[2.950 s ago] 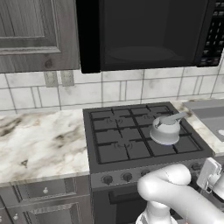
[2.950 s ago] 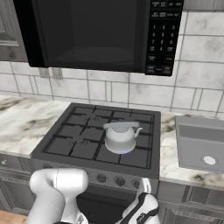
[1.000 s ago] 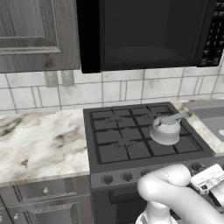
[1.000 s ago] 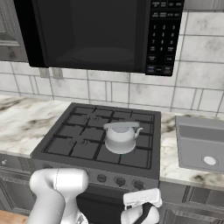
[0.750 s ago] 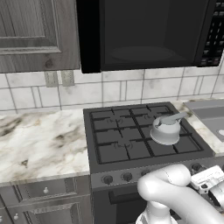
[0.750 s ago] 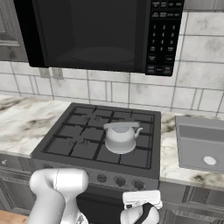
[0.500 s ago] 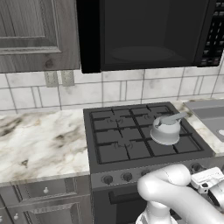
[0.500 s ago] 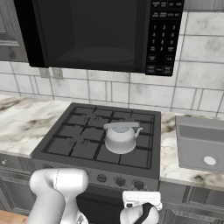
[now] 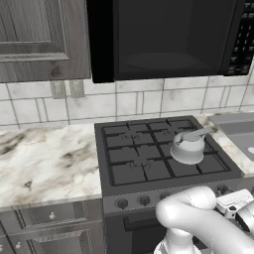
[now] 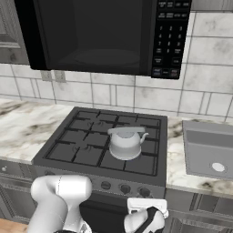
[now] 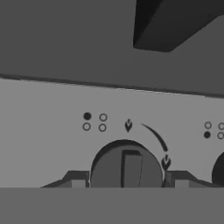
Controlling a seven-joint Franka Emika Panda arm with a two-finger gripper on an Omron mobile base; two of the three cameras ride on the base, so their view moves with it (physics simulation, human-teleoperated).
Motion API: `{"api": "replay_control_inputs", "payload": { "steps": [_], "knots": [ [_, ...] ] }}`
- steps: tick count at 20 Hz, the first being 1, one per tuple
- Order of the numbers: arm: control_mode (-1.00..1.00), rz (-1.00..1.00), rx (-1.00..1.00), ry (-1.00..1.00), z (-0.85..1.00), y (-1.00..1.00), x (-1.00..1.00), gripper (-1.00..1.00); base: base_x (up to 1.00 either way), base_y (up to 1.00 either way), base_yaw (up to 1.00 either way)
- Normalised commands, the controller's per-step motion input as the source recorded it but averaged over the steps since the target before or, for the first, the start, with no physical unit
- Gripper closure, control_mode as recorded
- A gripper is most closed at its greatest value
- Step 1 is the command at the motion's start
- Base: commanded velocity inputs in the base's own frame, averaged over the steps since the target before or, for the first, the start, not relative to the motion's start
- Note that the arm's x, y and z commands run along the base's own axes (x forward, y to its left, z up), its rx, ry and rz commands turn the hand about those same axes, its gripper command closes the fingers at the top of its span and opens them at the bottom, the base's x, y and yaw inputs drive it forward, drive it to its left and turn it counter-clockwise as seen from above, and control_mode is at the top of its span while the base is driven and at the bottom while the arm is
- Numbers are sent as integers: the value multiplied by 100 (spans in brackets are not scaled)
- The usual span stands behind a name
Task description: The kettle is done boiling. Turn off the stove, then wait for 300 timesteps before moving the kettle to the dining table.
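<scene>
Since three seconds back, wrist has rolled flat at stove [image 9: 163, 163] front; kettle [image 9: 188, 147] unmoved, right of centre in left base view. We judge step: waiting, burner already off. Fingers [image 11: 127, 180] half-open, straddling knob [image 11: 126, 165]; contact unclear. Next: back away from knob, keep waiting.

Both base cameras sit behind the arm, raised, looking forward and down at the stove [image 9: 158, 158], with the microwave [image 9: 163, 37] toward 12 o'clock. The left base view stands off to the left, so the marble counter [image 9: 44, 158] spreads toward 9 o'clock; the right base view stands off to the right, the sink [image 10: 207, 150] at 3 o'clock. The hand view presses close against the stove's front panel, one knob [image 11: 127, 168] at 6 o'clock.
</scene>
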Motion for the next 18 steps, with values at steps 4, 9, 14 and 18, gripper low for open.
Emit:
{"api": "replay_control_inputs", "payload": {
  "steps": [4, 9, 14, 18],
  "knots": [
    [-100, -3, 17, 10, 0, 0, -1, 100, 0, 0, 0],
    [-100, -1, 9, 6, -1, 0, 0, -100, 0, 0, 0],
    [-100, 0, 0, 5, -3, 0, 0, -100, 0, 0, 0],
    [-100, 0, 0, -1, 0, 0, -19, -100, 0, 0, 0]
  ]
}}
